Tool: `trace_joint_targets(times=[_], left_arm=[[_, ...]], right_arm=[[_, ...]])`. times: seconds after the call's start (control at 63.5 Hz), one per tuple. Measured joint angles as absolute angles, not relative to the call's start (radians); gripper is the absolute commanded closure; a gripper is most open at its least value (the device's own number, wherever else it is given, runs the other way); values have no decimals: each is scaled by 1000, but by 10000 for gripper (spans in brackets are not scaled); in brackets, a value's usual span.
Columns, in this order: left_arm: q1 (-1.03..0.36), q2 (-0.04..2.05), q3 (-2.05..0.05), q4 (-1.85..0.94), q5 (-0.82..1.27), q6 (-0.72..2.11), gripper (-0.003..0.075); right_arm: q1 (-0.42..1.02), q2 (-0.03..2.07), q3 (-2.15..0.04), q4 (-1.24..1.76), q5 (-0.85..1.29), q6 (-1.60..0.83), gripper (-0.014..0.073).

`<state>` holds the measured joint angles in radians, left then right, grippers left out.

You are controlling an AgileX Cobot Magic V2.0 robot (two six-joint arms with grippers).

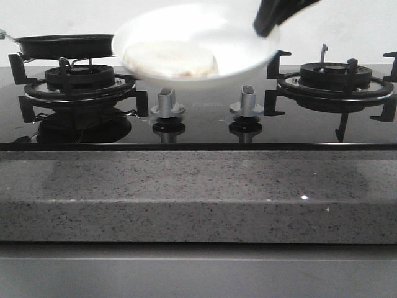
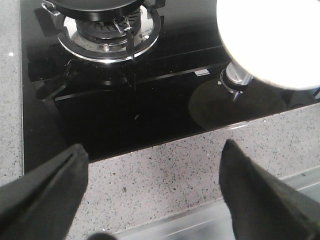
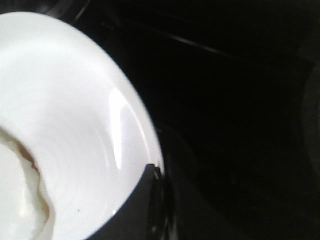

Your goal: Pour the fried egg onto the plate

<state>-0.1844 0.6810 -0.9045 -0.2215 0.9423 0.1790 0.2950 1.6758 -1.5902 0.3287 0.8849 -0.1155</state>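
Note:
The white plate (image 1: 248, 43) hangs tilted in the air above the middle of the hob. My right gripper (image 1: 267, 25) is shut on its right rim. The fried egg (image 1: 170, 62) lies on the plate's lower left part, white with a browned edge; its yolk does not show. In the right wrist view the plate (image 3: 75, 100) fills the left side, the egg (image 3: 15, 200) is at its edge, and my gripper (image 3: 155, 200) clamps the rim. My left gripper (image 2: 152, 170) is open and empty over the counter's front edge, apart from the plate (image 2: 280, 45).
A black frying pan (image 1: 65, 45) sits on the left burner, close to the plate's left rim; it also shows in the left wrist view (image 2: 95, 7). Two grey knobs (image 1: 168, 102) (image 1: 246, 100) stand below the plate. The right burner (image 1: 335, 77) has raised black grate prongs.

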Motion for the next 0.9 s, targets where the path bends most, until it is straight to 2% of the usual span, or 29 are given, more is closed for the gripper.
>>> trace_joint_targets(times=[0.315,0.52,0.898], left_arm=[[-184,681,-904,-221,940,179,186],[-184,681,-904,-221,940,179,186],[-184,681,-904,-227,940,179,186]], right_arm=[[198,1875,-1821,393,952,-13,662],[190,1971,-1831,496,917,0,662],[187,2059,-1831,486,895,0,659]])
